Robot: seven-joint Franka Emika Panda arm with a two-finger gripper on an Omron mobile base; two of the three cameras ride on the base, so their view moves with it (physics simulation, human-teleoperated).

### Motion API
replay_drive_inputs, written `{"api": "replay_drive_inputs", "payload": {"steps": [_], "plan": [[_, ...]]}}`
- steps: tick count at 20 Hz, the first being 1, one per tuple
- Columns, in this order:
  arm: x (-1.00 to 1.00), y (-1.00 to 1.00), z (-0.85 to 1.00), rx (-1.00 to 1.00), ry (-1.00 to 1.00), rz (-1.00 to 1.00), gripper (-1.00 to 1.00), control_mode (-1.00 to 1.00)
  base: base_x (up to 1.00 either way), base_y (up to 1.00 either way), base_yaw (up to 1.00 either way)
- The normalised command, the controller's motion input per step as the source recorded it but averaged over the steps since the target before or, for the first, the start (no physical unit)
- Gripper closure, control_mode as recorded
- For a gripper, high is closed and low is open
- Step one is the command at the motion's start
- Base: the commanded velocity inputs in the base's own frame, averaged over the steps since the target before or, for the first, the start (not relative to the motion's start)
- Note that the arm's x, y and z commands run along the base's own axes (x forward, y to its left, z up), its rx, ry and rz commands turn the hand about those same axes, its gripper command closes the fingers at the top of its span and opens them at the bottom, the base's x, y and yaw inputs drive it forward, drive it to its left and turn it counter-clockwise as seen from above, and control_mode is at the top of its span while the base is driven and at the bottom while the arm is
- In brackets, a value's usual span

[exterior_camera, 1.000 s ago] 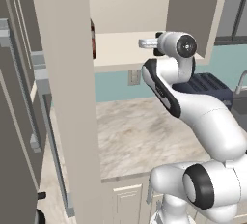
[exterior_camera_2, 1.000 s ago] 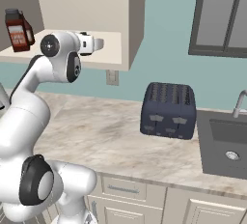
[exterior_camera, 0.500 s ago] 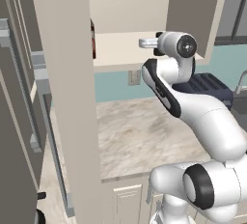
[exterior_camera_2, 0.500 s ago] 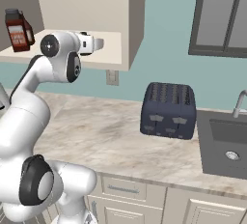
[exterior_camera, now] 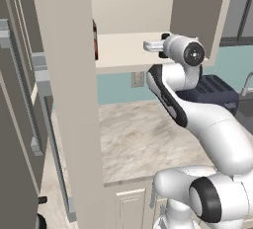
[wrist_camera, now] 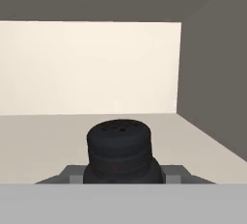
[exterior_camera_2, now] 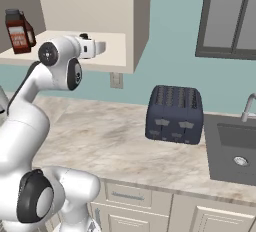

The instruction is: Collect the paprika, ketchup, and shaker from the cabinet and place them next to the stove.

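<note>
Ketchup [exterior_camera_2: 19,31]: it is seen standing upright at the left end of the cabinet [exterior_camera_2: 140,21] shelf, well apart from the hand; a dark sliver of it is also glimpsed behind the open door [exterior_camera: 69,99] in the left base view.
Gripper [exterior_camera_2: 100,47]: it is reached into the cabinet, level with the shelf.
Shaker [wrist_camera: 119,153]: it is seen upright on the shelf, set between the two fingers [wrist_camera: 72,175], which appear closed against its sides.
Step in hand: the shaker is judged gripped and ready to be drawn out; a level, straight pull toward the cabinet mouth is advised, so that it is not tipped.
Right wall: the cabinet's side panel is close by and should be cleared.
Toaster [exterior_camera_2: 175,114]: it is stood on the counter [exterior_camera_2: 100,141] below right, in a possible carrying path.
Sink [exterior_camera_2: 235,151]: it is set at the far right.
</note>
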Motion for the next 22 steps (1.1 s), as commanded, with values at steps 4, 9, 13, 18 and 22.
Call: {"api": "replay_drive_inputs", "payload": {"steps": [4, 9, 13, 18, 22], "plan": [[-0.39, 0.00, 0.00, 0.00, -0.03, 0.00, 1.00, -1.00, 0.00, 0.00, 0.00], [-0.84, -0.02, 0.00, 0.00, -0.09, 0.00, 1.00, -1.00, 0.00, 0.00, 0.00], [-1.00, 0.00, 0.00, 0.00, -0.14, 0.00, 1.00, -1.00, 0.00, 0.00, 0.00], [-0.94, 0.00, 0.06, 0.00, -0.10, 0.00, 1.00, -1.00, 0.00, 0.00, 0.00], [-0.77, 0.00, 0.10, 0.00, -0.03, 0.00, 1.00, -1.00, 0.00, 0.00, 0.00]]}}
